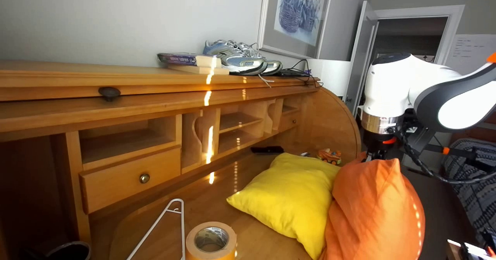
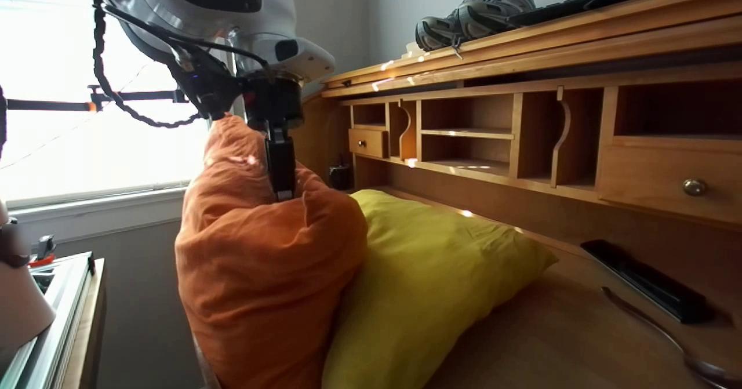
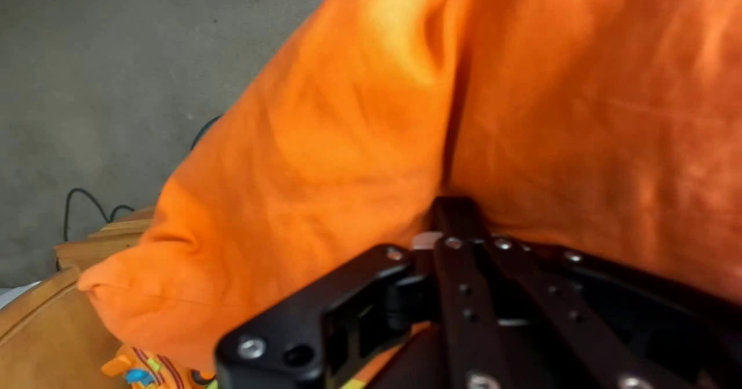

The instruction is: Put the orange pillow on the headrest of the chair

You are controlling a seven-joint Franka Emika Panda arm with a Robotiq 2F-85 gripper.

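The orange pillow (image 1: 372,209) stands on edge, leaning against the yellow pillow (image 1: 286,194) at the desk's edge. It also shows in both exterior views (image 2: 261,273) and fills much of the wrist view (image 3: 324,145). My gripper (image 3: 455,215) points down into the pillow's top, fingers close together, with a deep fabric crease running into the fingertips. It also shows in both exterior views (image 1: 374,155) (image 2: 283,192), pressed into the orange fabric. A thin brown edge (image 2: 204,359), perhaps the chair back, shows beside the pillow's lower left; the rest of the chair's headrest is hidden.
The wooden desk (image 1: 166,190) has cubbies behind the pillows. A hanger (image 1: 183,221), tape roll (image 1: 231,240), black object (image 2: 646,284), spoon (image 2: 707,368) and toy car (image 1: 329,156) lie on it. Shoes (image 1: 240,60) and books (image 1: 186,59) sit on top.
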